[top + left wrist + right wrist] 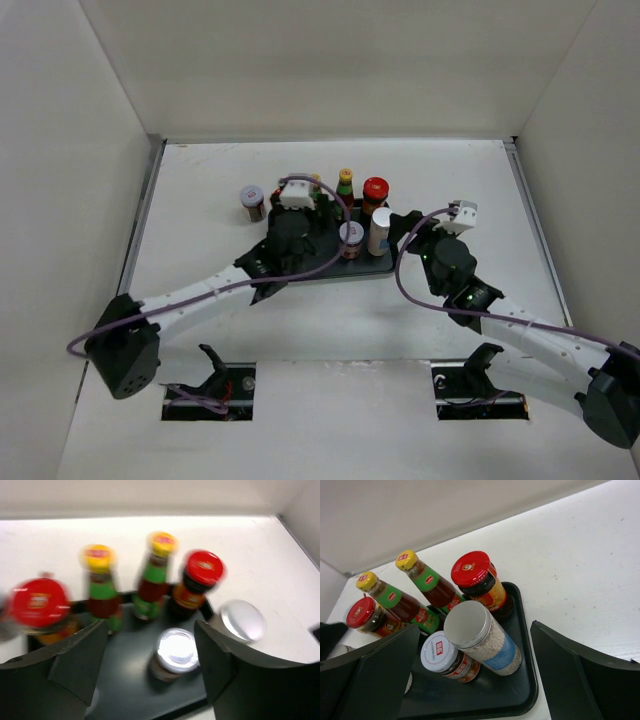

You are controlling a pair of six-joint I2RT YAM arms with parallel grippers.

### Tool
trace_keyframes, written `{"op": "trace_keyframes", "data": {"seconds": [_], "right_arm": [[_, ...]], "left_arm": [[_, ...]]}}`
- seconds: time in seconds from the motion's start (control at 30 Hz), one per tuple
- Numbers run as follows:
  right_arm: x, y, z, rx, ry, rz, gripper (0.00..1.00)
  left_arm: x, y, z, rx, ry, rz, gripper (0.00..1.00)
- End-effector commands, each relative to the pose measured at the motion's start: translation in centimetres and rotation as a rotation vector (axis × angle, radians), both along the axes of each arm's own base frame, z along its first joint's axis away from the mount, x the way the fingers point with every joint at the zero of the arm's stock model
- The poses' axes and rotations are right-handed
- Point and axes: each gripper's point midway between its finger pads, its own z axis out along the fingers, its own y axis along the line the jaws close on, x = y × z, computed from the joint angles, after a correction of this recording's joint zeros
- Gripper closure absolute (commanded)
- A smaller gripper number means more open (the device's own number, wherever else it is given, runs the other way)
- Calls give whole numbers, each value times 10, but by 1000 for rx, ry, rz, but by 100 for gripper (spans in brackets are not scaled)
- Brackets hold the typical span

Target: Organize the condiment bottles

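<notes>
Two pincers are hovering over one crowded black tray: the left pincer, blurred in its own camera, is hanging with jaws apart and apparently nothing between them, over a grey-lidded jar and close before two slim green bottles, while the right pincer is gaping wide and empty, facing a white cylinder. Seven condiment bottles are standing upright on the tray, red-capped jars ending the back row; a second grey-lidded jar is sitting on the table just off the tray's far left corner. The risk is lying in the crowding: a finger clipping a tall, narrow bottle could be toppling its neighbours, and two arms sharing one tray could be colliding.
</notes>
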Motion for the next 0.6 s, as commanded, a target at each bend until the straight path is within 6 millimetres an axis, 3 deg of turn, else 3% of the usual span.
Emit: {"op": "trace_keyframes", "data": {"seconds": [0.0,0.07,0.13,0.23,0.37,0.57], "right_arm": [[-1,1,14,55,-41,1,2],[0,4,12,55,-36,10,15],[1,7,10,50,-26,18,40],[1,7,8,47,-21,18,63],[2,6,6,44,-16,10,65],[4,11,6,49,-18,25,59]], "left_arm": [[9,78,15,-43,-34,225,36],[18,119,17,-88,-27,332,41],[30,151,9,-124,14,416,44],[54,188,-23,-144,119,507,42],[80,207,-54,-142,198,551,29],[116,205,-65,-102,199,539,21]]}}
